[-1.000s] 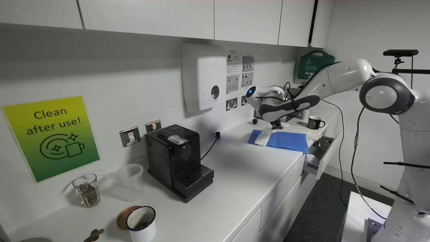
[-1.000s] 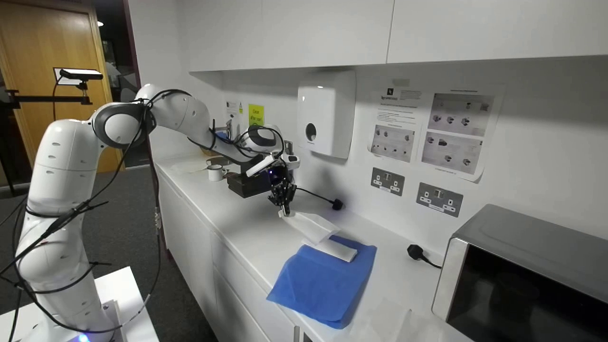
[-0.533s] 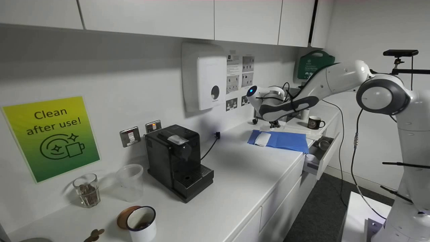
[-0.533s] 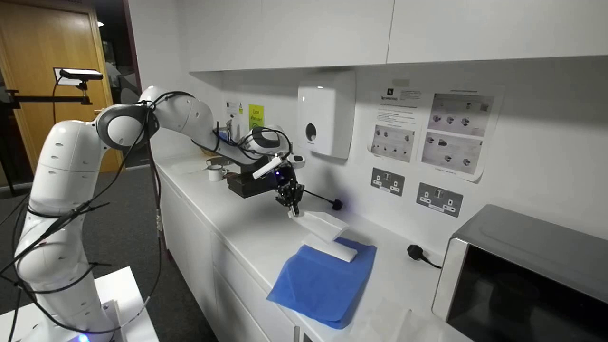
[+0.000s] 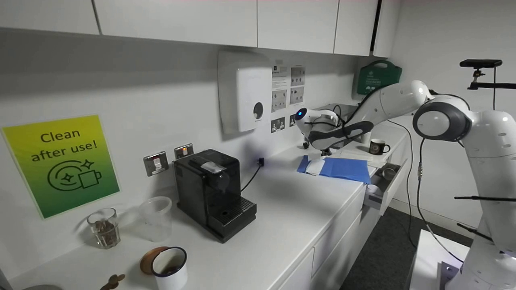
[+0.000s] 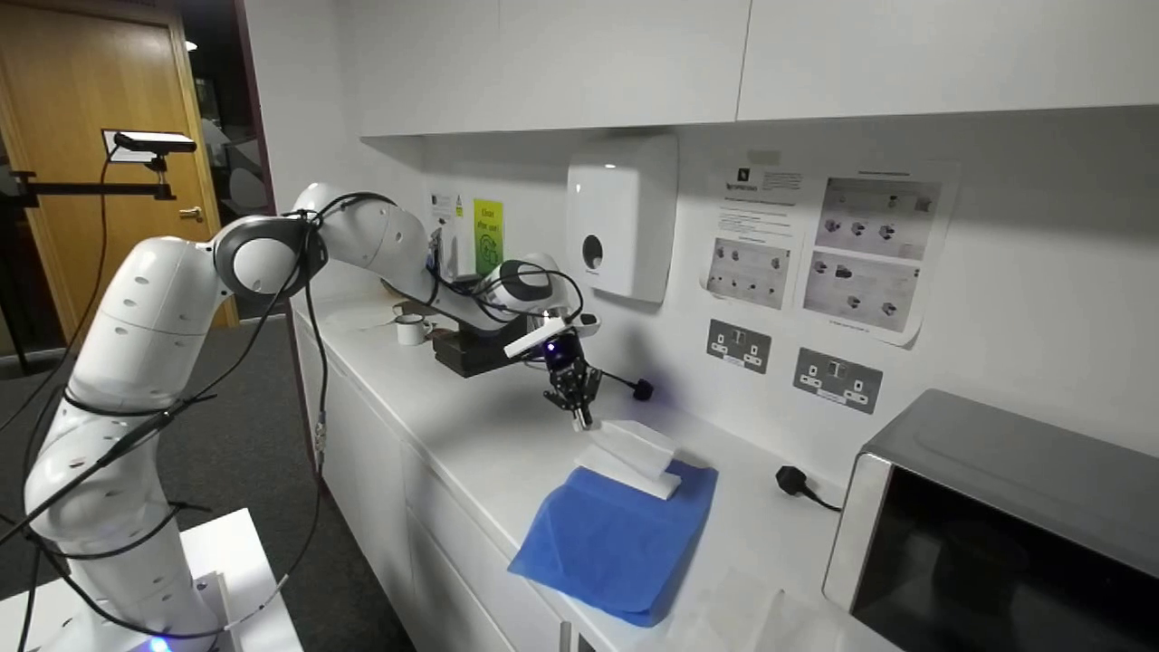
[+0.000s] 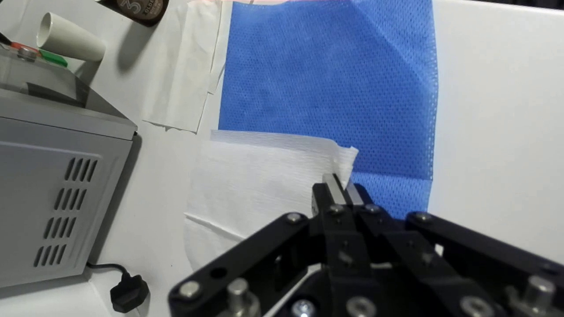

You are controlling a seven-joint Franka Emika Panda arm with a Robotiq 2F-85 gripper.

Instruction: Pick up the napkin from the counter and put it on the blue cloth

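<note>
Reaching lower and closer to the wall [image 5: 189,100] than a second ago, the robot arm [image 6: 263,264] holds a white napkin [image 6: 638,444] over one edge of the blue cloth [image 6: 616,543], spread on the white tabletop [image 6: 466,421]. In both exterior views the elbow [image 5: 433,125] has dropped since the earlier frames. In an exterior view the napkin, which moments ago hung with a visible gap above a folded white piece [image 6: 620,471] lying along the cloth's edge, now hides part of that piece. The blue cloth, the folded white piece and the black coffee machine [image 5: 213,197] farther down the tabletop stay where they were.

In the wrist view the fingers [image 7: 333,190] are pressed close together, only a thin line between their tips, and they pinch the napkin near a corner. That corner pokes out just past them, against the blue of the cloth, while the rest of the sheet spreads to one side, across the cloth's edge, in the direction of the microwave [image 7: 57,193]. One edge of the napkin curls slightly; whether the sheet touches the blue cloth or the folded white piece cannot be told.
</note>
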